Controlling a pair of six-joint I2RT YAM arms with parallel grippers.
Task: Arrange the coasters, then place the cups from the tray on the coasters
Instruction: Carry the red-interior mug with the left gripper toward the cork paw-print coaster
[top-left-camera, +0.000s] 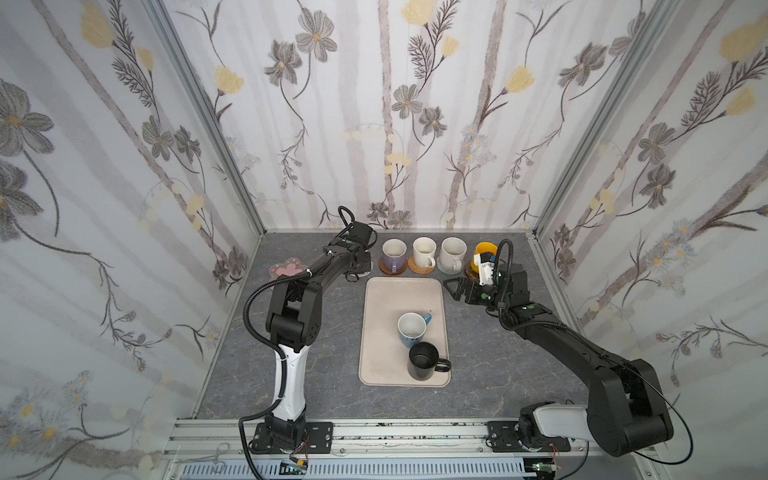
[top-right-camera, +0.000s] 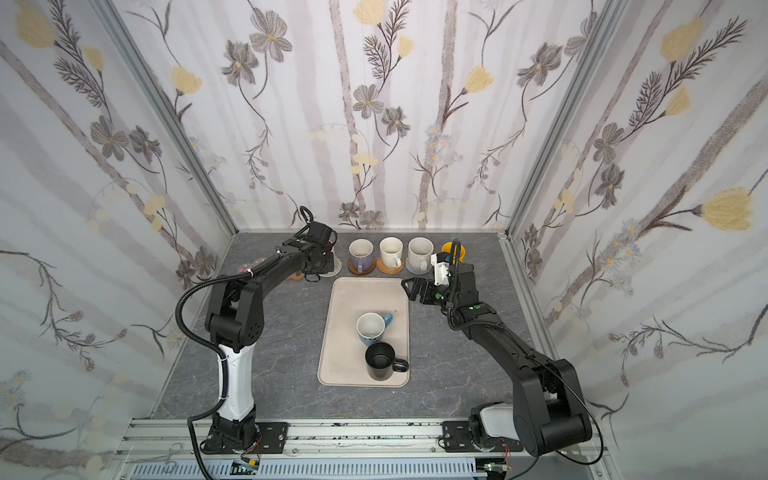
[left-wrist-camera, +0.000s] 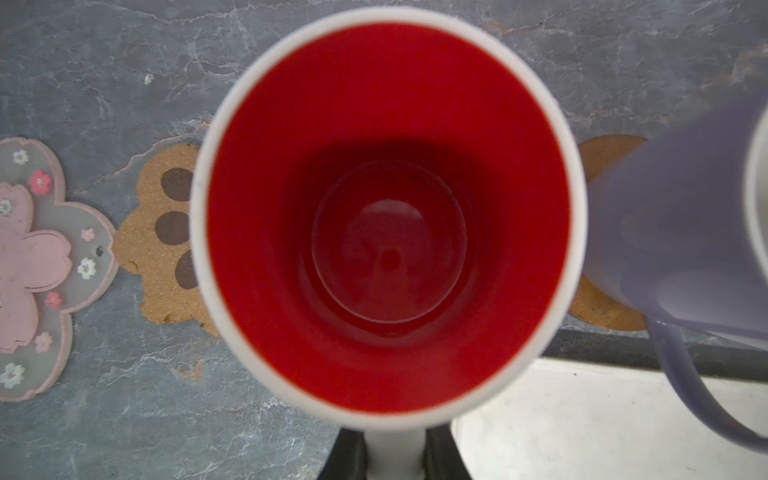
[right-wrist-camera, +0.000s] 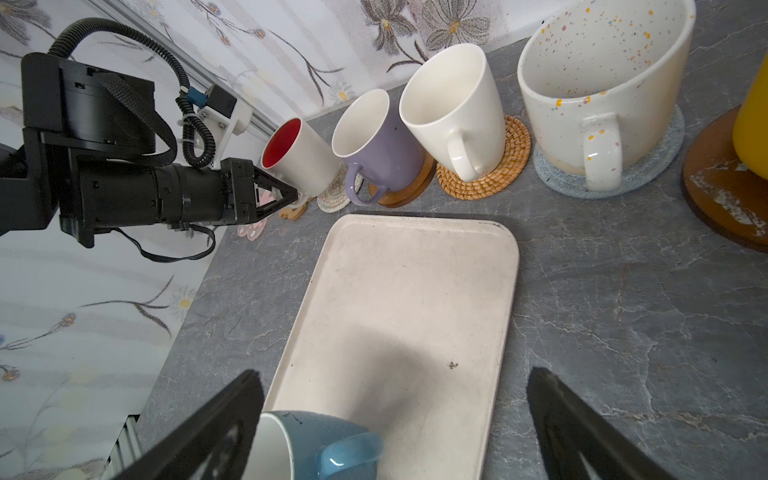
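Grey tabletop (top-left-camera: 498, 374): left claw (right-wrist-camera: 293, 195) clamps the red-inside mug (right-wrist-camera: 299, 158) at the crocheted coaster (right-wrist-camera: 334, 197); right claw (right-wrist-camera: 395, 372) gapes empty over the tray (right-wrist-camera: 415, 270).

The grey marbled tabletop (right-wrist-camera: 623, 311) looks like matt stone; the beige rectangular tray (right-wrist-camera: 395, 291) is matt and scuffed. The round woven rattan coaster (right-wrist-camera: 498, 174) is rough, the brown paw-shaped cork coaster (left-wrist-camera: 153, 257) grainy, the red-inside white ceramic mug (left-wrist-camera: 390, 124) glossy.

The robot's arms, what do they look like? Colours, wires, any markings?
Both arms are mostly black. The left arm has a white lower section, the right arm a white shell at its base. Ribbed black hoses loop alongside each. Green dots mark the wrists. The left gripper and right gripper have black triangular fingers.
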